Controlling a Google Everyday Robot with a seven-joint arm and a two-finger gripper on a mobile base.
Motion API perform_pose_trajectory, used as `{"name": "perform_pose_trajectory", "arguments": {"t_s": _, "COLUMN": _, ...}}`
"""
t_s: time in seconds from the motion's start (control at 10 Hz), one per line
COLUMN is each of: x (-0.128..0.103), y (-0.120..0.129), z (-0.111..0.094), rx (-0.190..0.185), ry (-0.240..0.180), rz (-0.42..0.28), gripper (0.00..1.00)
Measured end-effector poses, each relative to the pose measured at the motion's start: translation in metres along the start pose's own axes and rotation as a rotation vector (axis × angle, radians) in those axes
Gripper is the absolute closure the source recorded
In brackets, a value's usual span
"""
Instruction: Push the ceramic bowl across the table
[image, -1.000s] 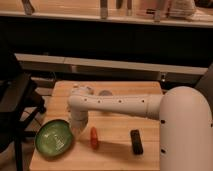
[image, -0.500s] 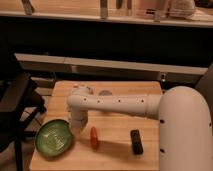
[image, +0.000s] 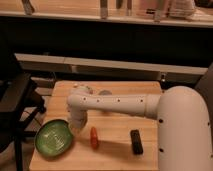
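Hardly any change against the frame half a second back. The ceramic bowl (image: 54, 138) sits in the same spot, and so do the arm (image: 115, 104) and the loose items. If the arm has shifted at all, it is too slight to call.

Bowl position: near-left corner of the table (image: 120, 155), as the camera sees it. Its left rim reaches the table's left edge or just about; I cannot tell whether it overhangs.

Bowl orientation: upright, mouth facing up, green ribbed inside in full view. It is round, so it has no long axis of its own and points no particular way. It shows as a flattened oval only because of the slanted view.

Gripper (image: 76, 125): at the low end of the white arm, which comes in from the right, crosses the middle of the table and bends down at the elbow. It sits right at the bowl's right rim, touching it or very nearly so. Whether it is open or closed cannot be told; nothing shows as held.

Other items:
- orange-red object (image: 93, 138), just right of the bowl and gripper, lying lengthwise near-to-far.
- black block (image: 136, 141), further right, well apart from the bowl.
- small grey disc (image: 105, 92), at the far side, partly behind the arm.
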Motion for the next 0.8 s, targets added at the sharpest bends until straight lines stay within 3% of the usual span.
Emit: {"name": "perform_pose_trajectory", "arguments": {"t_s": 0.8, "x": -0.0005, "y": -0.0036, "z": 0.0023, "rx": -0.006, "ry": -0.014, "rz": -0.023, "gripper": 0.99}}
